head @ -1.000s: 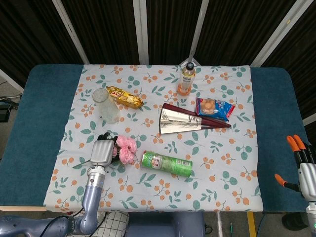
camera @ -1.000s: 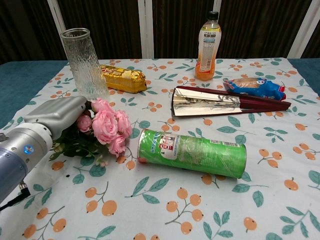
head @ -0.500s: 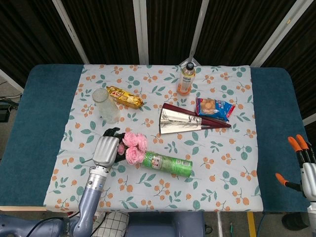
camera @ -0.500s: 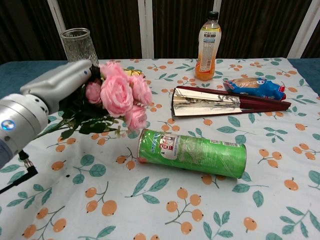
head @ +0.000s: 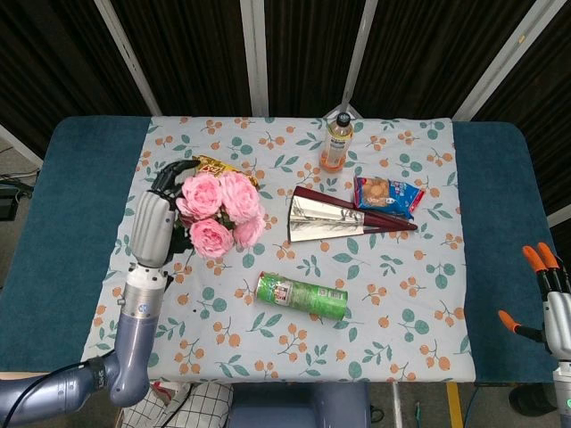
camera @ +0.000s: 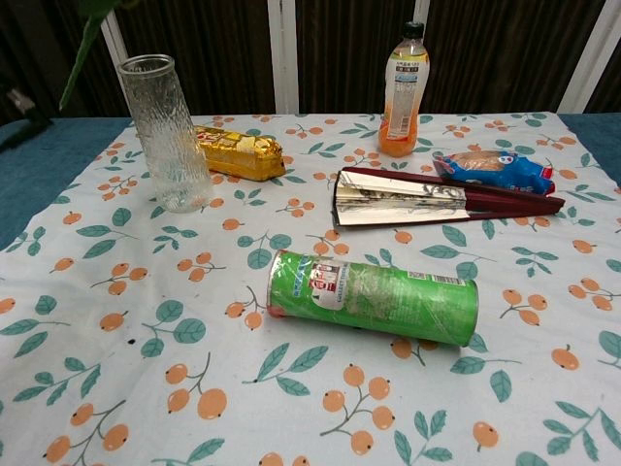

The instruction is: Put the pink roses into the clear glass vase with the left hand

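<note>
Your left hand (head: 153, 227) has its fingers (head: 164, 182) wrapped around the stems of the pink roses (head: 219, 211), bouquet lifted clear of the bench (head: 62, 232). Blooms sit just right of the fingers, dark leaves between blooms and palm. In the head view the bouquet covers the clear glass vase (camera: 163, 133); you can't see the vase from there. The chest view shows it upright, empty, ribbed and textured glass, widest at its mouth, narrowing slightly to the bottom, standing on the leaf-and-orange print cloth (camera: 291, 388). Only a green leaf tip (camera: 83, 39) of the bouquet shows at the top left of the chest view, above the vase.

Just behind the vase: a gold foil snack pack (camera: 238, 153), lying flat. A green cylindrical chip can (camera: 374, 295) lies on its side, well right and nearer than the fingers. Far side from the fingers: upright orange drink bottle (camera: 404, 89), a dark red folded fan (camera: 427, 199) with silver face, a blue crinkly snack bag (camera: 495, 170).

Your right hand (head: 550, 299) is at the bench's right edge, orange-tipped fingers apart, holding nothing.
</note>
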